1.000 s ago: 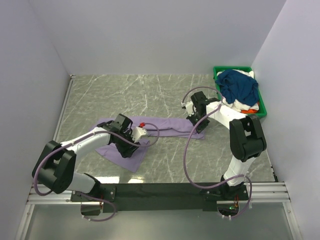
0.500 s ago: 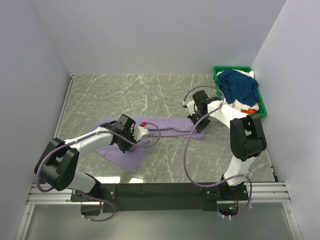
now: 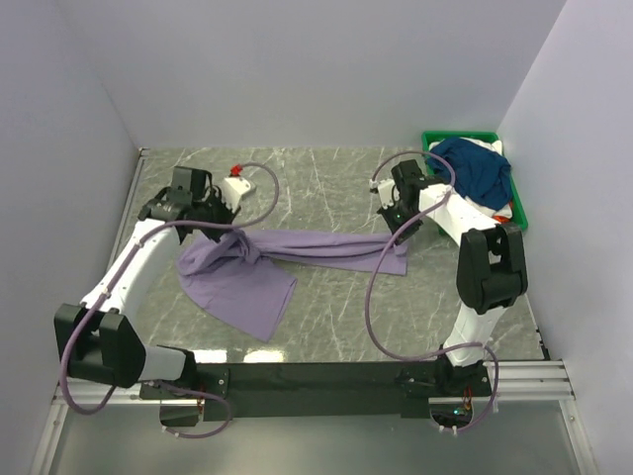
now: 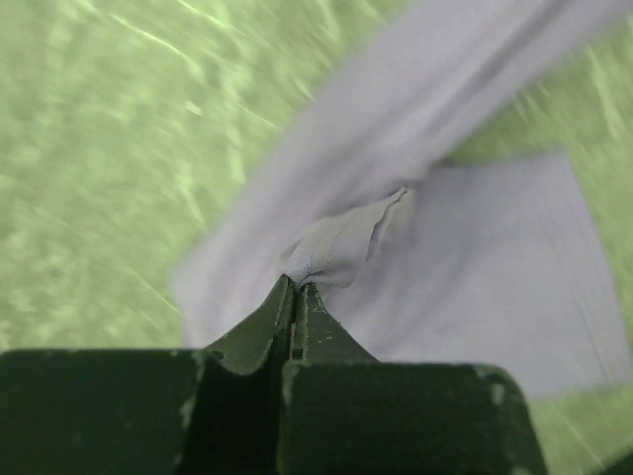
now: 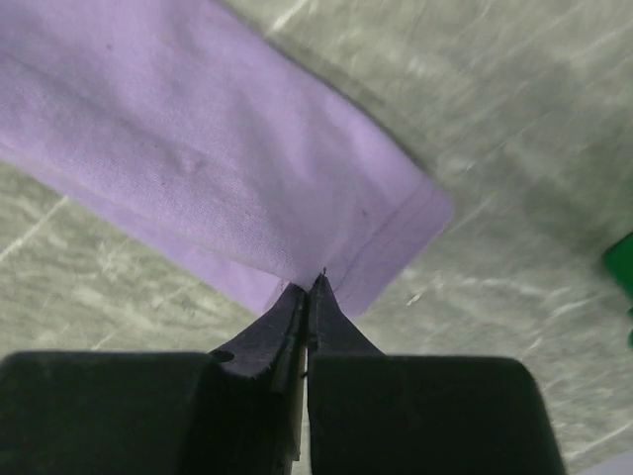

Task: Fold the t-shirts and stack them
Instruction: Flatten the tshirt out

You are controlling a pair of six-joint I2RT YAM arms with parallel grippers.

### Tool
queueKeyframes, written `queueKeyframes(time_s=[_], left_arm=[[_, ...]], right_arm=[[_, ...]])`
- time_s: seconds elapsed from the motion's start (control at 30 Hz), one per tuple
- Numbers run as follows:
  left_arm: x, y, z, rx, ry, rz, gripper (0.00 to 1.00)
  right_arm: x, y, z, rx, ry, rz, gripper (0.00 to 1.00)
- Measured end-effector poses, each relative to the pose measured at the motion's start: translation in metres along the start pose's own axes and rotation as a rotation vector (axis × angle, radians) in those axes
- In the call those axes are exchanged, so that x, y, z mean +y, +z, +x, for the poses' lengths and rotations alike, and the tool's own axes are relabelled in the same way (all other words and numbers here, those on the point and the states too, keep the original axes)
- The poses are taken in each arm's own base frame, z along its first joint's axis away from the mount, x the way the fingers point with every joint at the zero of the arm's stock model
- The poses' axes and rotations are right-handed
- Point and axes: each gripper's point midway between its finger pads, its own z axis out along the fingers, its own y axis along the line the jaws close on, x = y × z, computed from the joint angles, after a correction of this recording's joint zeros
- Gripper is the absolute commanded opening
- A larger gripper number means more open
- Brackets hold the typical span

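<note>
The lavender t-shirt (image 3: 297, 245) lies stretched across the middle of the table, and its left part (image 3: 237, 292) is spread toward the near side. My left gripper (image 3: 229, 230) is shut on a bunched fold of it (image 4: 341, 242), lifted off the table at the far left. At the shirt's right end, my right gripper (image 3: 397, 226) is shut on the hem (image 5: 396, 233). A navy t-shirt (image 3: 475, 168) is heaped in the green bin (image 3: 460, 136), over white and orange garments (image 3: 497, 212).
The bin stands at the far right corner against the right wall. Grey walls close the table on three sides. A metal rail (image 3: 127, 213) runs along the left edge. The marble tabletop (image 3: 326, 178) shows behind the shirt.
The left gripper shut on the lavender shirt and carried the fold up and toward the far left, pulling the cloth taut. The right gripper moved slightly farther back, still holding the hem.
</note>
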Motion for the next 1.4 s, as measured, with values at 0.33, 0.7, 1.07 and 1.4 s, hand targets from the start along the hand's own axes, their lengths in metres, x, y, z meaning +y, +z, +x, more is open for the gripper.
queueKeyframes(time_s=[0.33,0.7,1.07,1.4], left_arm=[[0.084,0.040,0.008,-0.002,-0.199,-0.199,0.01],[0.163,0.030,0.026,-0.030,-0.344,-0.425,0.01],[0.166,0.036,0.038,-0.008,-0.359,-0.409,0.01],[0.171,0.047,0.051,0.042,-0.369,-0.419,0.01]], right_arm=[[-0.023,0.034,-0.026,0.028,0.030,-0.004,0.11],[-0.057,0.038,-0.046,-0.012,0.127,0.031,0.52],[-0.062,0.029,-0.046,-0.040,0.167,-0.041,0.53],[-0.077,0.003,-0.088,-0.146,0.150,-0.010,0.64]])
